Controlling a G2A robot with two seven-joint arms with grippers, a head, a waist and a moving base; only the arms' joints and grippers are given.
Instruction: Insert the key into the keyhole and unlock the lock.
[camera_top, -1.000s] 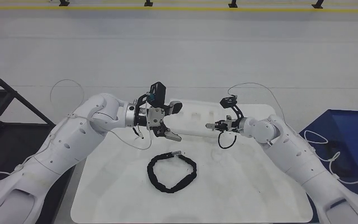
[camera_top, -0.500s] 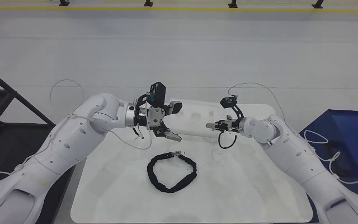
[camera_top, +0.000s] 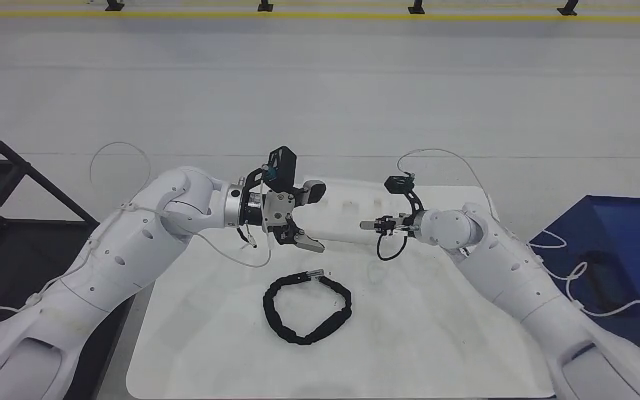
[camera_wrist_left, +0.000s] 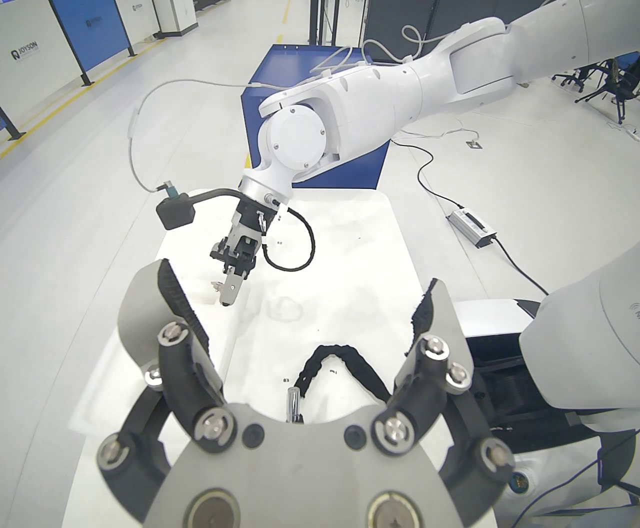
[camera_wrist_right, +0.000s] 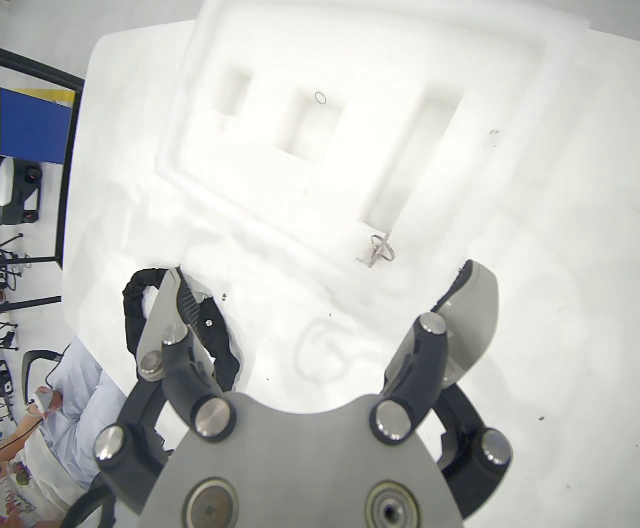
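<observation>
Right gripper (camera_wrist_right: 320, 270) hangs wide and empty near the key (camera_wrist_right: 380, 248), so you look staged to grab it.

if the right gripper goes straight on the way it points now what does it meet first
Probably the key, which lies just ahead of the open right gripper, slightly off-centre, by a recess of the foam tray. Depth is unclear, so it may land beside the key.
</observation>
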